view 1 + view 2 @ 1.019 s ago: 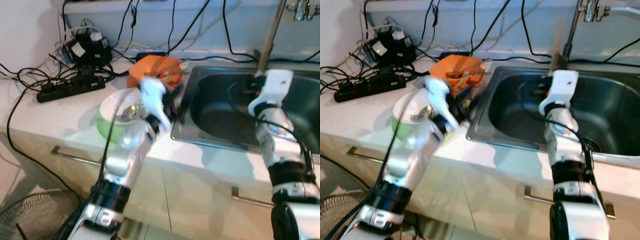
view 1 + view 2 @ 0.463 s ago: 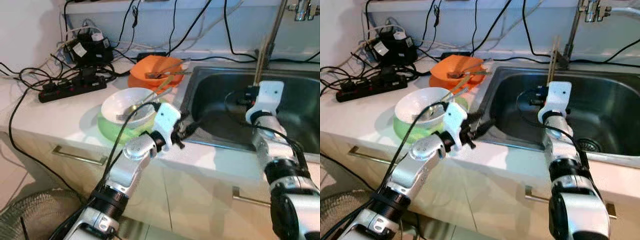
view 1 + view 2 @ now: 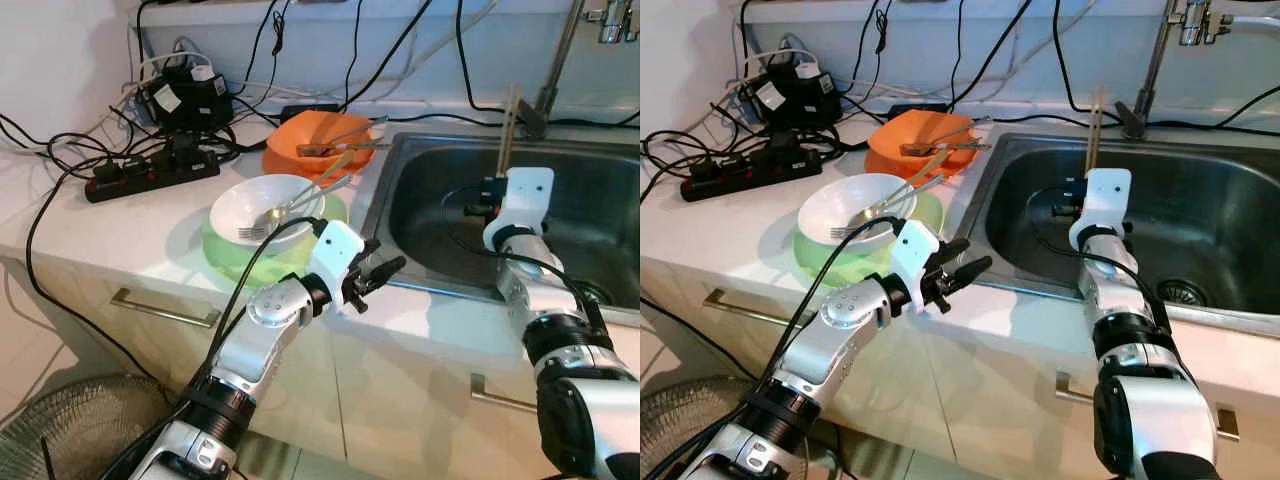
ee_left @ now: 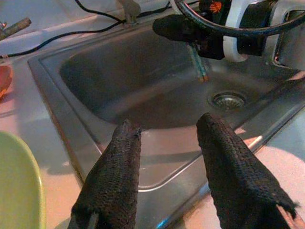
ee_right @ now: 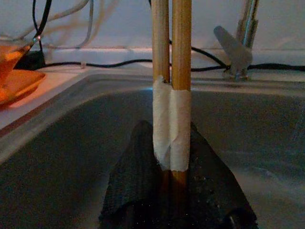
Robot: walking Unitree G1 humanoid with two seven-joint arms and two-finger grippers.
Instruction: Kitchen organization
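A pair of wooden chopsticks [image 3: 506, 130], taped together at the lower end, stands upright over the steel sink [image 3: 440, 250], and my right gripper [image 3: 497, 190] is shut on them. The right wrist view has the same chopsticks [image 5: 170, 71] pinched between the black fingers [image 5: 138, 191]. My left gripper [image 3: 385, 270] hangs open over the sink's front left rim, with nothing between its fingers [image 4: 119, 176]. To its left a white bowl [image 3: 262, 205] holding a fork sits on a green plate [image 3: 225, 255]. Behind it is an orange bowl [image 3: 318, 135] with utensils lying across it.
A black power strip [image 3: 150, 170], chargers and tangled cables crowd the counter's back left. The faucet [image 3: 560, 50] rises behind the sink, whose drain [image 4: 228, 99] lies in its floor. A fan [image 3: 60, 430] stands on the floor at lower left, below the cabinet handles.
My left arm has come down by the sink's front rim. The right gripper with the chopsticks has sunk a little, and the chopsticks stand straighter.
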